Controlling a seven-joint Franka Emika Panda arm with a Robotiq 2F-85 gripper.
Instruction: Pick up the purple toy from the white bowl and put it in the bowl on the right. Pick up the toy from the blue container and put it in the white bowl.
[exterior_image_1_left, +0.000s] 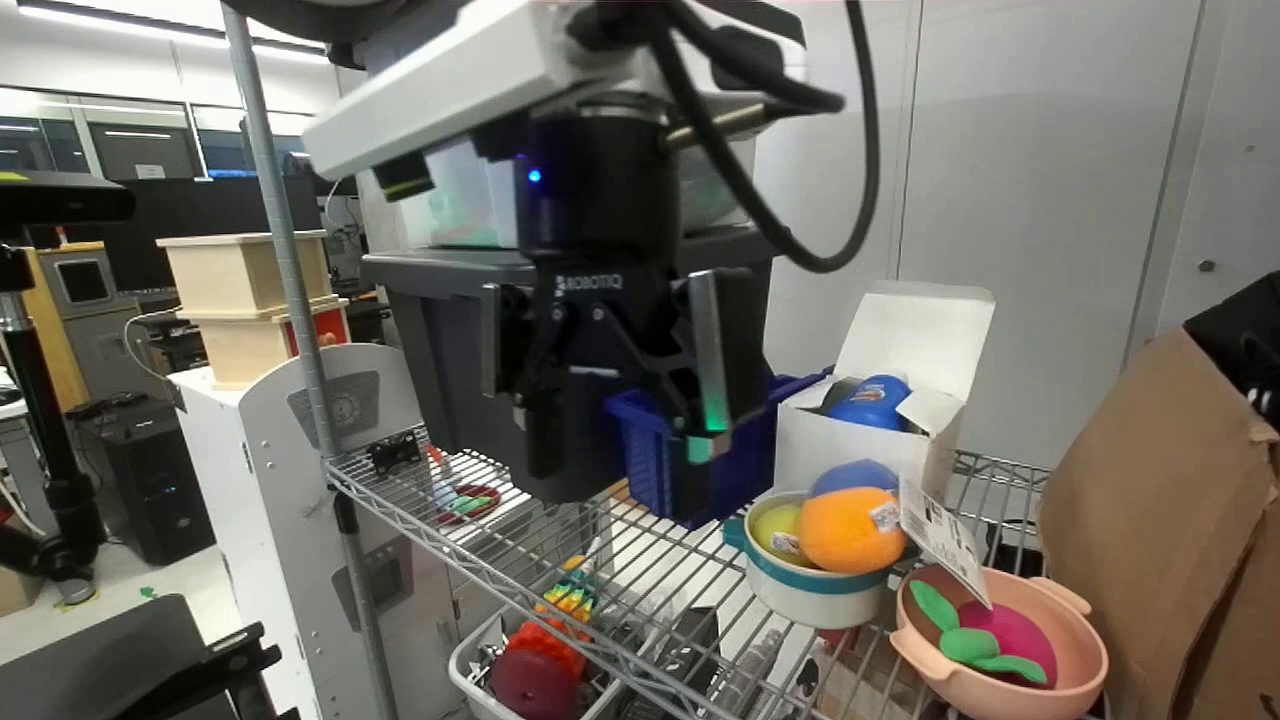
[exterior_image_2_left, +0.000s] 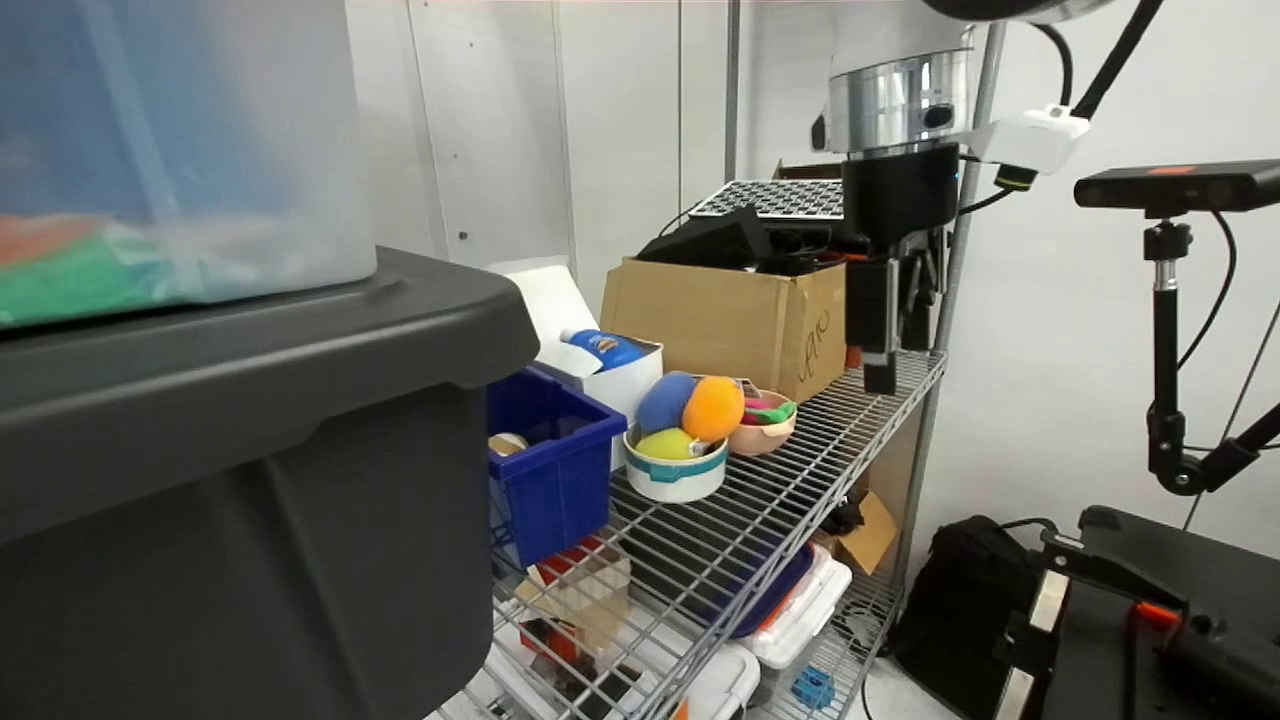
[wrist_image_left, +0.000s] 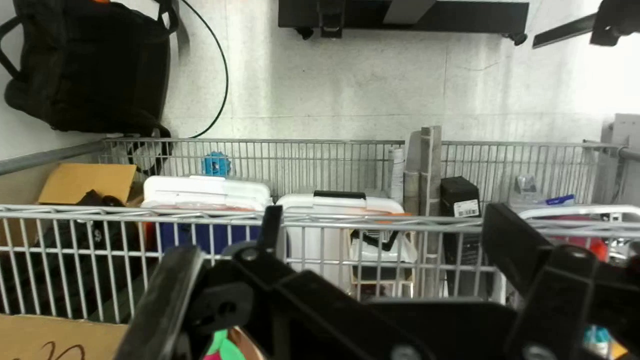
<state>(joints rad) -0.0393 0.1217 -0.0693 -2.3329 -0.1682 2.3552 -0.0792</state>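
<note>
Three toys crowd the white bowl (exterior_image_1_left: 815, 605): a blue-violet ball (exterior_image_1_left: 850, 476), an orange ball (exterior_image_1_left: 850, 532) and a yellow-green toy (exterior_image_1_left: 772, 525); the blue-violet ball is my best guess for the purple one, so the first transfer looks not yet done; the magenta toy (exterior_image_1_left: 1020, 635) in the pink bowl (exterior_image_1_left: 985, 700), just right of the white bowl in both exterior views, could be meant instead, and then that half would be finished. The gripper (exterior_image_1_left: 617, 460) stands wide and grasps nothing, well apart from the white bowl; the blue container (exterior_image_2_left: 560, 505) stands to that bowl's left, with a pale thing (exterior_image_2_left: 507, 443) inside, mostly hidden; whether that is the toy meant I cannot tell.

The likeliest mishap is a bad pinch: the two balls look to be touching, so the gripper could catch the orange one and squeeze it over the white bowl's rim; the white carton (exterior_image_1_left: 830, 450), close behind that bowl, could block the gripper on its way down; the printed tag (exterior_image_1_left: 940, 540) at the bowl's right might snag; at the drop, the magenta toy could send a ball rolling out.
</note>
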